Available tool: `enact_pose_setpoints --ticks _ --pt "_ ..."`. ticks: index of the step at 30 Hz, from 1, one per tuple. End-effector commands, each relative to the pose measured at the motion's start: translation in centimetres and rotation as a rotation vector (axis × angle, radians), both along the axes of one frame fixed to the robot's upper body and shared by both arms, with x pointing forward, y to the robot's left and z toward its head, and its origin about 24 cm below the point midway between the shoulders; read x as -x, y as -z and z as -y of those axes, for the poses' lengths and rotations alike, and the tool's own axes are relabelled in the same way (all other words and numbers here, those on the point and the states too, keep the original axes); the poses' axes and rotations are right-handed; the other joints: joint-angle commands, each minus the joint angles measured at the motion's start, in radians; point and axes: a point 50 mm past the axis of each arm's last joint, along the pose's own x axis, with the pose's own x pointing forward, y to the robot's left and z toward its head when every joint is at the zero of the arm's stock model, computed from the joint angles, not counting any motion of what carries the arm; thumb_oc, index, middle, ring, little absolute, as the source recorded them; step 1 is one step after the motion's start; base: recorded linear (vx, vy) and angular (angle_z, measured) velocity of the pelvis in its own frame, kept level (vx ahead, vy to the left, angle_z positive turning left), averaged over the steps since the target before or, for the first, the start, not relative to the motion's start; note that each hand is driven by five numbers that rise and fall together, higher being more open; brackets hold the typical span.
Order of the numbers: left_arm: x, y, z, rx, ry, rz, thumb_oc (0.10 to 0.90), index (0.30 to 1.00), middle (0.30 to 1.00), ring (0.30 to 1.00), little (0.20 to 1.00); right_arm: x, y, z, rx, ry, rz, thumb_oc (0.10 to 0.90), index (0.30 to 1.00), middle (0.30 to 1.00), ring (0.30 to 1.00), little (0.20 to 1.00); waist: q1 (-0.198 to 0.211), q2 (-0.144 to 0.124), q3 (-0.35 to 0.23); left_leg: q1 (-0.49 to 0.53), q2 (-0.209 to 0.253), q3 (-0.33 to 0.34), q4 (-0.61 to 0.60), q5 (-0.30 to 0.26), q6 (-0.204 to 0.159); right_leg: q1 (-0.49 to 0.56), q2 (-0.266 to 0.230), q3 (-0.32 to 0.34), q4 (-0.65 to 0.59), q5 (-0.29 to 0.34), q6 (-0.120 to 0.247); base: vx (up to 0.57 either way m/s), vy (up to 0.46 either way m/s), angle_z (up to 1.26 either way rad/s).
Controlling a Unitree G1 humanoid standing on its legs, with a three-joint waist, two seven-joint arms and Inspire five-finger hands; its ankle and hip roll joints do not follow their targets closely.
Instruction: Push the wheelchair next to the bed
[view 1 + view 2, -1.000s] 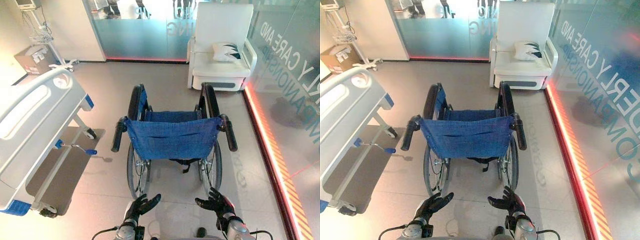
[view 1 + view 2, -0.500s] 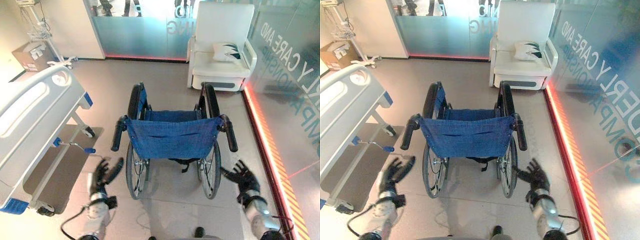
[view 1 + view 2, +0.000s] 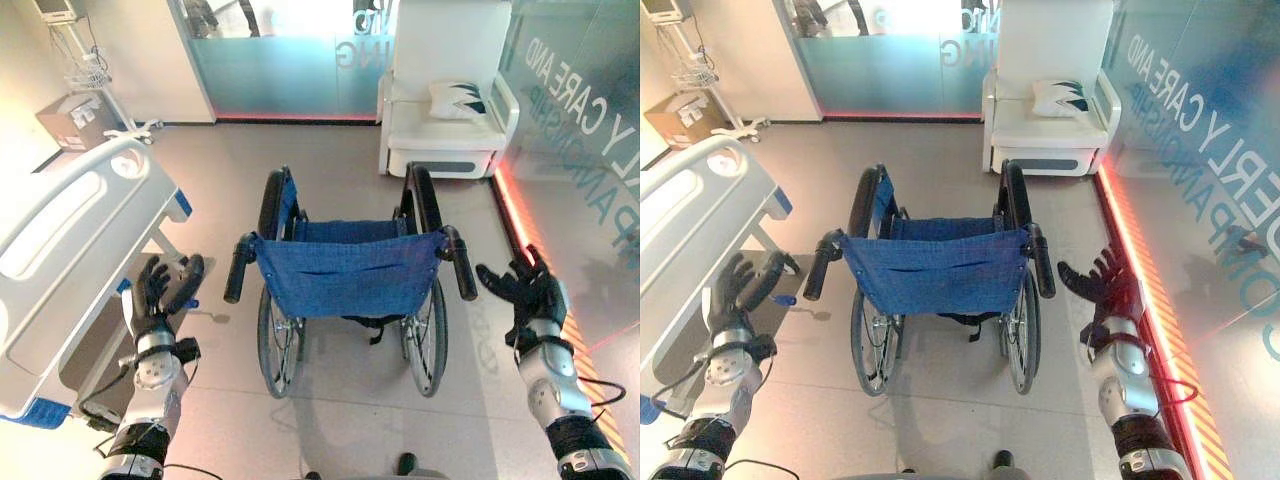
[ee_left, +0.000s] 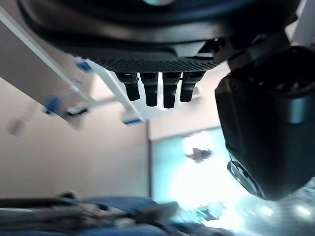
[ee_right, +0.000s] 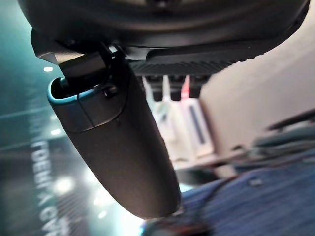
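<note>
We see a blue-seated wheelchair point(image 3: 345, 285) standing in the middle of a grey floor point(image 3: 330, 420), its back toward us and its two black push handles pointing our way. Our left hand point(image 3: 157, 300) is raised on the left side, fingers spread and straight, holding nothing, near the left push handle point(image 3: 239, 268) but apart from it. Our right hand point(image 3: 528, 292) is raised on the right side, also spread wide and empty, near the right push handle point(image 3: 458, 263) without touching it.

To the left of the wheelchair stands the bed point(image 3: 70, 240), white with a moulded end panel and blue corner pieces, on a wheeled frame. A thin crank bar with blue tips point(image 3: 780, 297) sticks out from under the bed toward the wheelchair's left side, just behind our left hand. The wheelchair is near the bed but with open floor between them.

Beyond the wheelchair, against the far wall, stands a white armchair point(image 3: 445, 110) with a patterned cushion point(image 3: 456, 100) on its seat. A frosted glass partition point(image 3: 280, 60) runs along the far wall. In the far left corner stand a wheeled pole stand with a wire basket point(image 3: 95, 75) and a cardboard box point(image 3: 75, 120).

On the right, a glass wall point(image 3: 1210, 180) carries large pale lettering, with a glowing red strip point(image 3: 540, 290) along its base beside our right hand.
</note>
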Motion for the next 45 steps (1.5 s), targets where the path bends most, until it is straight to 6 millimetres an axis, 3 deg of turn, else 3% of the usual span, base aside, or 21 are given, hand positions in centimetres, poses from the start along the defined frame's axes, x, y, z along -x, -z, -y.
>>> enact_pose_setpoints --ticks 1,10,13,16,20,26,33,37,45 --pt "-4.1 -10.8 0.8 -0.188 0.244 0.318 0.800 0.900 0.900 0.900 0.900 -3.0 -10.0 -1.0 0.173 -0.071 0.374 0.800 0.900 0.900 0.900 0.900 0.006 -0.036 -0.050 -0.041 -0.064 -0.014 0.006 -0.008 0.020 0.066 0.002 0.022 0.016 -0.071 -0.003 -0.01 -0.012 0.06" --pt "-4.3 -14.0 3.1 -0.254 0.502 0.340 0.800 0.900 0.900 0.900 0.900 -3.1 -13.5 -2.8 0.286 -0.160 0.468 0.800 0.900 0.900 0.900 0.900 0.015 -0.039 -0.055 -0.048 -0.060 -0.016 0.006 -0.008 0.019 0.063 0.003 0.019 0.016 -0.075 -0.002 0.00 -0.004 0.02" --pt "-4.2 -13.9 4.0 -0.274 0.581 0.315 0.800 0.900 0.900 0.900 0.900 -3.0 -13.7 -3.4 0.304 -0.191 0.475 0.800 0.900 0.900 0.900 0.900 0.018 -0.041 -0.057 -0.049 -0.059 -0.016 0.006 -0.008 0.019 0.063 0.003 0.018 0.016 -0.075 -0.001 0.00 0.000 0.00" --pt "-4.2 -13.3 4.5 -0.403 0.637 0.186 0.800 0.900 0.900 0.900 0.900 -3.0 -13.6 -4.0 0.337 -0.237 0.454 0.800 0.900 0.900 0.900 0.900 0.020 -0.041 -0.058 -0.049 -0.057 -0.013 0.006 -0.007 0.019 0.062 0.003 0.016 0.016 -0.073 0.002 0.00 0.000 0.00" --pt "-4.4 -13.2 3.1 -0.608 0.582 0.030 0.800 0.900 0.900 0.900 0.900 -3.4 -13.5 -4.5 0.421 -0.292 0.374 0.800 0.900 0.900 0.900 0.900 0.020 -0.042 -0.055 -0.053 -0.057 -0.010 0.006 -0.002 0.019 0.058 0.003 0.015 0.017 -0.070 0.005 0.00 0.000 0.00" --pt "-4.7 -13.2 1.9 -0.745 0.503 -0.086 0.800 0.900 0.900 0.900 0.900 -4.0 -12.1 -4.5 0.517 -0.327 0.211 0.800 0.900 0.900 0.900 0.900 0.016 -0.047 -0.051 -0.056 -0.058 -0.005 0.006 0.002 0.020 0.052 0.003 0.014 0.017 -0.066 0.008 -0.01 -0.002 0.00" --pt "-5.6 -12.8 1.9 -0.841 0.467 -0.178 0.800 0.900 0.900 0.900 0.900 -4.8 -11.3 -5.0 0.589 -0.357 0.094 0.800 0.900 0.900 0.900 0.900 0.013 -0.054 -0.047 -0.060 -0.058 -0.002 0.006 0.004 0.020 0.047 0.005 0.017 0.017 -0.061 0.010 0.00 0.000 0.00" --pt "-6.3 -12.6 2.0 -0.886 0.447 -0.237 0.800 0.900 0.900 0.900 0.900 -5.6 -10.5 -4.6 0.733 -0.322 -0.057 0.800 0.900 0.900 0.900 0.900 0.008 -0.057 -0.043 -0.062 -0.059 0.001 0.006 0.005 0.020 0.042 0.008 0.023 0.016 -0.058 0.011 0.00 0.000 0.00" --pt "-7.5 -12.2 2.5 -0.896 0.428 -0.304 0.800 0.900 0.900 0.900 0.900 -6.7 -10.7 -4.1 0.885 -0.197 -0.177 0.800 0.900 0.900 0.900 0.900 0.003 -0.061 -0.036 -0.063 -0.060 0.002 0.006 0.003 0.022 0.037 0.013 0.034 0.016 -0.055 0.011 -0.01 -0.003 -0.01"
